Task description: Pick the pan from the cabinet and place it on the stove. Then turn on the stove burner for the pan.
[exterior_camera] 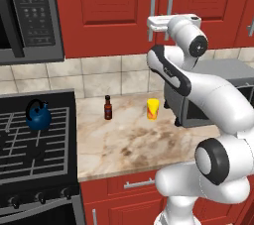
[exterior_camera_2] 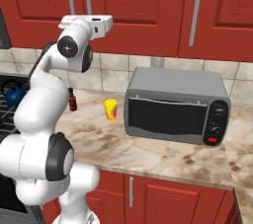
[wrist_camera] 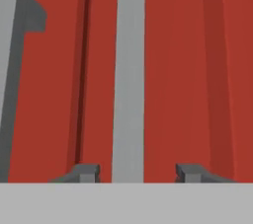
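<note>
Two dark finger tips (wrist_camera: 86, 172) of my pincer (wrist_camera: 138, 172) stand on either side of a long vertical silver bar handle (wrist_camera: 129, 70). Red door shows between each tip and the bar, so my pincer is open around the handle and not yet clamped on it. A second grey bar (wrist_camera: 7, 70) runs along the 9 o'clock edge of the hand view.

My arm is raised high in the left base view, with the hand up against the red cabinet (exterior_camera: 114, 6) at about 1 o'clock from the picture's centre. The cabinet's panelled doors are shut.

The stove (exterior_camera: 30, 144) sits at 8 o'clock in the left base view, and its black grates carry a small blue kettle (exterior_camera: 38, 115) towards the back. A row of round black knobs (exterior_camera: 38, 197) lines its front edge. The microwave (exterior_camera: 30, 16) hangs above it at 10 o'clock.

On the marbled bench (exterior_camera: 124, 140), near the tiled wall, stand a small dark bottle (exterior_camera: 107, 108) and a yellow cup (exterior_camera: 153, 108), near each other but apart. At 3 o'clock from the cup, in the right base view, sits a grey toaster oven (exterior_camera_2: 175, 104)
</note>
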### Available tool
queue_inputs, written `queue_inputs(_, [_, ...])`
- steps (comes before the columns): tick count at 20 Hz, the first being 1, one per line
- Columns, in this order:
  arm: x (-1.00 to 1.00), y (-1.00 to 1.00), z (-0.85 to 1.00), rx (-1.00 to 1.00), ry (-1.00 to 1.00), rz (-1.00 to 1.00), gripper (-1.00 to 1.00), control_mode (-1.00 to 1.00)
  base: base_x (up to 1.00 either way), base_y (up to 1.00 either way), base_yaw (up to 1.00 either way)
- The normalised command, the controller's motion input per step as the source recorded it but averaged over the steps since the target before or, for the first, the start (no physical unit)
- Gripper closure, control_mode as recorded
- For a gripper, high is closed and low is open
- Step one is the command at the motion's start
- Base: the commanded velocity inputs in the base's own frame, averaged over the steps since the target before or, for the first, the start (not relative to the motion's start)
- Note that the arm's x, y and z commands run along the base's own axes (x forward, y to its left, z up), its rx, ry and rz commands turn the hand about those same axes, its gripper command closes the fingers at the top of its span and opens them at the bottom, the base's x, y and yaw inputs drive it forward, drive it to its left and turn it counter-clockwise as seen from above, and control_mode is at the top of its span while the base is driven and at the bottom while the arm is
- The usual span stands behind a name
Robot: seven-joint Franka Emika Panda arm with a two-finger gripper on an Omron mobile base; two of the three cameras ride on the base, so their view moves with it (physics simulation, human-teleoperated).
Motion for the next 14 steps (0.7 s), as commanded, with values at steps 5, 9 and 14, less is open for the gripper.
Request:
queue_inputs(5, [0.07, 0.00, -0.10, 0.00, 0.02, 0.00, 1.00, -1.00, 0.00, 0.00, 0.00])
queue_inputs(9, [0.14, 0.03, -0.15, 0.00, 0.00, 0.00, 1.00, -1.00, 0.00, 0.00, 0.00])
queue_inputs(14, [0.05, 0.12, -0.18, -0.01, 0.00, 0.00, 1.00, -1.00, 0.00, 0.00, 0.00])
